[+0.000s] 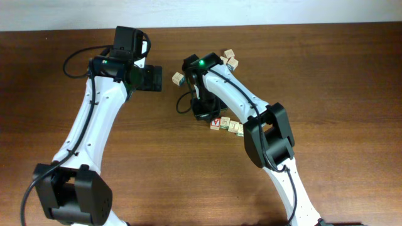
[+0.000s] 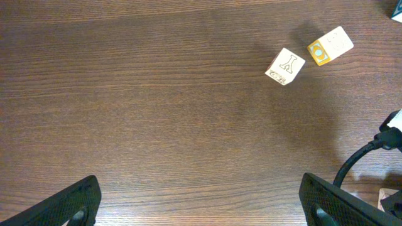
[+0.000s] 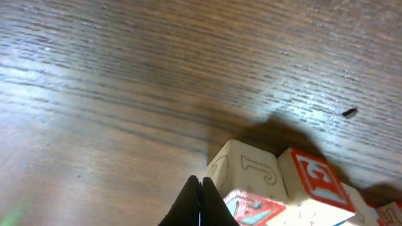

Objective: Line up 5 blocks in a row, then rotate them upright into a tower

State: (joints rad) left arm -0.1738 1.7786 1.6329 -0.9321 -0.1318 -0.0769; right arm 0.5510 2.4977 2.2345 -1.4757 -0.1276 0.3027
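Note:
A short row of pale wooden blocks lies at mid-table, with a red-and-white letter face at its left end. My right gripper points down just left of that row, shut with nothing in it. In the right wrist view its closed fingertips sit against the left side of a block with an outlined J. A red-lettered block stands beside that one, and a red-and-teal face shows below it. My left gripper hovers open over bare wood, its fingers far apart.
More wooden cubes lie apart from the row: one beside the left gripper and a small cluster at the back. The left wrist view shows two loose cubes, one with a letter outline and one with an orange face. A black cable hangs at its right.

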